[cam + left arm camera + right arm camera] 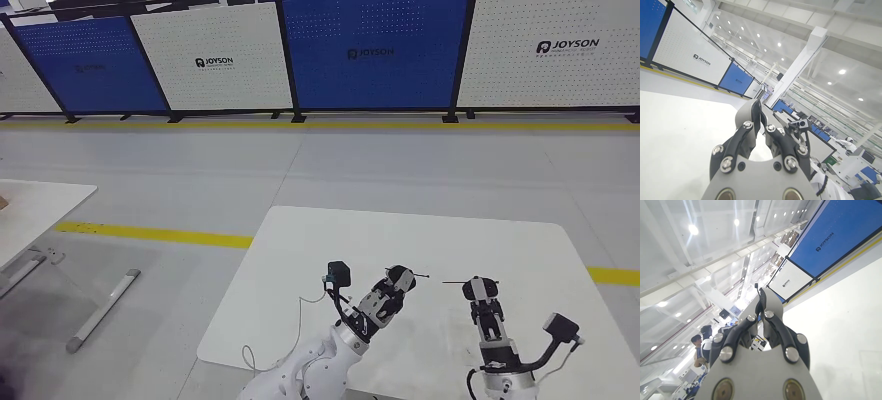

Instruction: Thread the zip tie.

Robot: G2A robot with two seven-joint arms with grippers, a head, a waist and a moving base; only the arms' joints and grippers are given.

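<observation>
L gripper (758, 103) & R gripper (762, 293) each pinch a zip tie (756, 286) end over table (320, 250), ends apart

The left arm (322, 365) is cased in glossy white rounded shells. A thin pale cable (299, 318) loops off its side, and a boxy black camera module (338, 272) stands on a stalk at the wrist. The right arm (497, 358) is grey and black near the wrist, with its own black camera block (561, 326). The left gripper (758, 108) is a pale grey metal plate with black link bars (738, 139) pinned by shiny silver rivets (726, 164). Two brass-coloured discs (726, 195) sit at its base, and ribbed black rubber pads (755, 119) line the grey fingers. The right gripper (762, 295) is built the same.
</observation>
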